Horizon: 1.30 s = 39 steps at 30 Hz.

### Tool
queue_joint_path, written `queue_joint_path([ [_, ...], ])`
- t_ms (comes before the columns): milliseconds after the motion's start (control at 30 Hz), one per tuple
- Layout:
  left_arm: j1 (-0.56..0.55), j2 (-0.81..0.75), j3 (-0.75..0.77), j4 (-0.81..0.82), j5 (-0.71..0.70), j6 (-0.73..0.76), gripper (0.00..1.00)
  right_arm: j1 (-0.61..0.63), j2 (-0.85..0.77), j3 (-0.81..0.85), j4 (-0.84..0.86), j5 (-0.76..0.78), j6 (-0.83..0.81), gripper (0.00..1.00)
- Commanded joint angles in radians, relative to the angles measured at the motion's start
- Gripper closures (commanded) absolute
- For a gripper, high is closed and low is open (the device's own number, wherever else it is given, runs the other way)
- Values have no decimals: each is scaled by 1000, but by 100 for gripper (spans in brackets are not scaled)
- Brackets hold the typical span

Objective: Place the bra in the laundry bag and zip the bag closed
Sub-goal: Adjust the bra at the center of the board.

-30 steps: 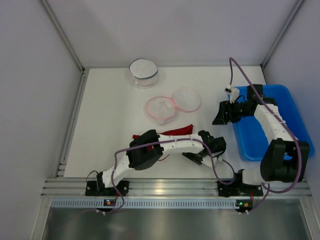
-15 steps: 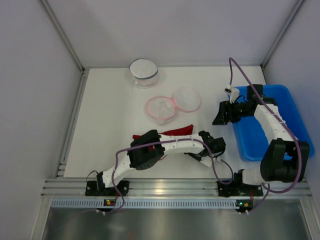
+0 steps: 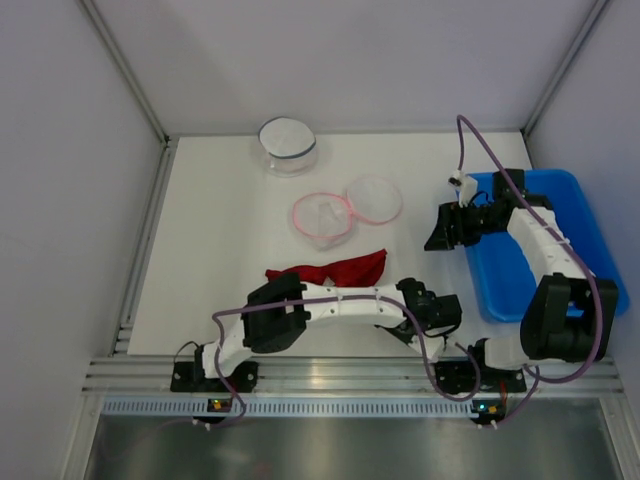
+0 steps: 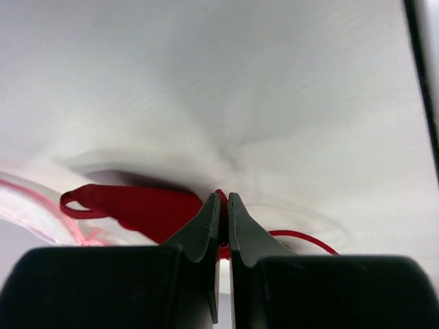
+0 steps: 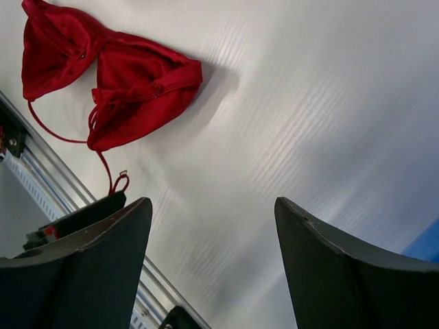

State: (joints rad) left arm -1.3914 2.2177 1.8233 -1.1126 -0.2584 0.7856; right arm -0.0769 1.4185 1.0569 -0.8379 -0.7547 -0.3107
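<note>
Looking down from above, you have the bra [image 3: 335, 270] lying outside the laundry bag [image 3: 322, 218], spread left to right on the white table [image 3: 210, 250] near the middle. The bag is the pink-rimmed round mesh piece just beyond the bra, apart from it. A second pink-rimmed disc [image 3: 375, 198] lies beside the bag on its right. Farther back sits a white round container [image 3: 287, 143] with a blue rim.

Your left arm reaches across the near edge toward the right, its wrist ending just beside the near right end of the bra. In the wrist view the left gripper [image 4: 223, 199] has its jaws pressed almost together, with a sliver of red cloth pinched between them. Red fabric lies beyond the tips to the left, and a thin red strap [image 4: 302, 236] curves off to the right.

Your right gripper [image 5: 211, 205] hangs over the table at the left edge of the blue bin [image 3: 565, 195], well apart from the bra. Its jaws stand wide with nothing between them. Its camera shows both cups of the bra, with a thin strap trailing from them to a small loop beside a dark part of the other arm.
</note>
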Motion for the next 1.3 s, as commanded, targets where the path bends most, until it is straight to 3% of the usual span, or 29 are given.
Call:
queue_joint_path([
  [0,-6,-95,71,-23,25,-31,100,-9,5,46,5,-34,-8,27],
  [233,43,-153,157,-18,2,-59,100,-8,14,48,-7,-43,-21,27],
  [667,287,-196,200,16,168,-57,100,-9,39,37,-21,-64,-41,27],
  [1133,353,-164,-16,275,252,-62,100,9,37,-29,19,-57,9,27],
  [1267,368,-185,-71,342,251,-71,91,17,49,-35,28,-67,21,27],
])
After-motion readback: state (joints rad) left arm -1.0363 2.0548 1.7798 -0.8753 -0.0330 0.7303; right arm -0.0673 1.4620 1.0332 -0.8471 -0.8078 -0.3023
